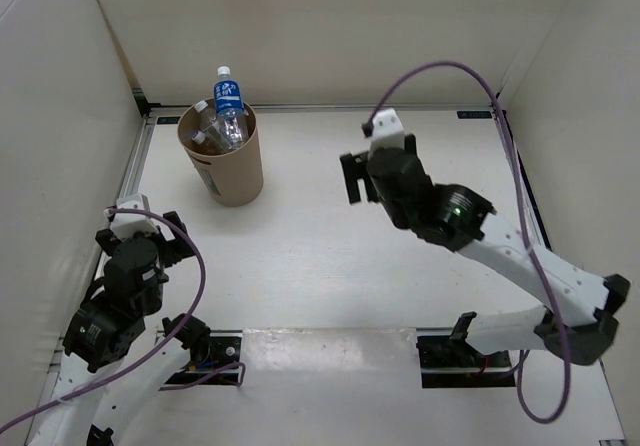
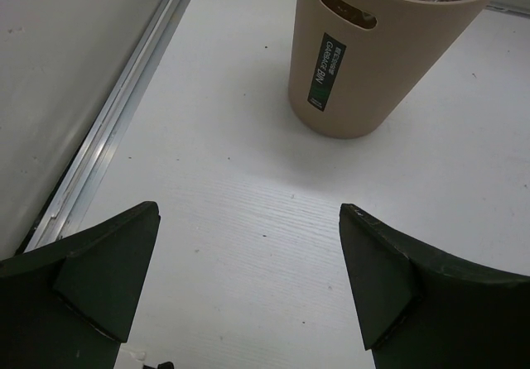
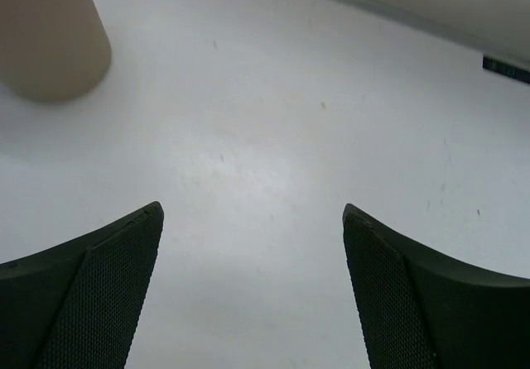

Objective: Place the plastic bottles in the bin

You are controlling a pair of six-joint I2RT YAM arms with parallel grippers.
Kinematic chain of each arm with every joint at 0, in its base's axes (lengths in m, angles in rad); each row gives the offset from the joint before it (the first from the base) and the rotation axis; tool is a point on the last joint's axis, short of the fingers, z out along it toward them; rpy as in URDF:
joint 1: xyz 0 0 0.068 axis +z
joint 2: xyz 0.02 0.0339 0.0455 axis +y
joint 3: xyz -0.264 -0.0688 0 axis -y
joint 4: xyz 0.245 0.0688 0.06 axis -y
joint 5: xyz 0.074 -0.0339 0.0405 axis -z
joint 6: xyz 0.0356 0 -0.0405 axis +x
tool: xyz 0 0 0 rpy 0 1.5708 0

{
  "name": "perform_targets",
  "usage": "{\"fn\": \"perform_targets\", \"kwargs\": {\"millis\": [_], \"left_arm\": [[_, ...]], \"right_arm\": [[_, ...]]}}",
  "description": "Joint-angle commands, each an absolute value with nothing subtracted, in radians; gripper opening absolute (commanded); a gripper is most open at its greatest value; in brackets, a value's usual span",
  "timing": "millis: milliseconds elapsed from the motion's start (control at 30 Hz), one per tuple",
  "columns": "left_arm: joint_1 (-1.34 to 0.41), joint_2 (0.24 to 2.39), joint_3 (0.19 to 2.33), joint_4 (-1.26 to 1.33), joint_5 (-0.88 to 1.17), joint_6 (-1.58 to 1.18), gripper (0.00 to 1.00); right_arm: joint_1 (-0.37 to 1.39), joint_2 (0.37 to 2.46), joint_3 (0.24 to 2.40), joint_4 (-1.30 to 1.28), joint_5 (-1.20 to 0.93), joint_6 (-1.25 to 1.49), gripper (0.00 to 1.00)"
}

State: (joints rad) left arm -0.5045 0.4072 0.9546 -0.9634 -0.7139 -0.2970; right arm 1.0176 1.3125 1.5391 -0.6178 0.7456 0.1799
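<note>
Plastic bottles [image 1: 222, 126] stand in the bin [image 1: 238, 174], upper left of the top view.
We see the blue-label bottle [image 1: 229, 98] poking above the rim, with perhaps two or three clear ones packed beside it. The left gripper [image 2: 248, 220] and the right gripper [image 3: 252, 216] both gape wide over the table [image 1: 320, 266], and neither holds anything.
</note>
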Motion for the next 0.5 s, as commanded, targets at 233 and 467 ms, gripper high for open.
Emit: {"fn": "perform_targets", "kwargs": {"millis": [233, 467], "left_arm": [[-0.508, 0.397, 0.899, -0.881, -0.69, -0.253, 1.0], [-0.528, 0.382, 0.793, -0.77, -0.533, -0.183, 1.0]], "right_arm": [[0.997, 0.838, 1.212, -0.873, 0.75, 0.422, 0.9], [0.902, 0.71, 1.192, -0.954, 0.7, 0.451, 0.9]]}}
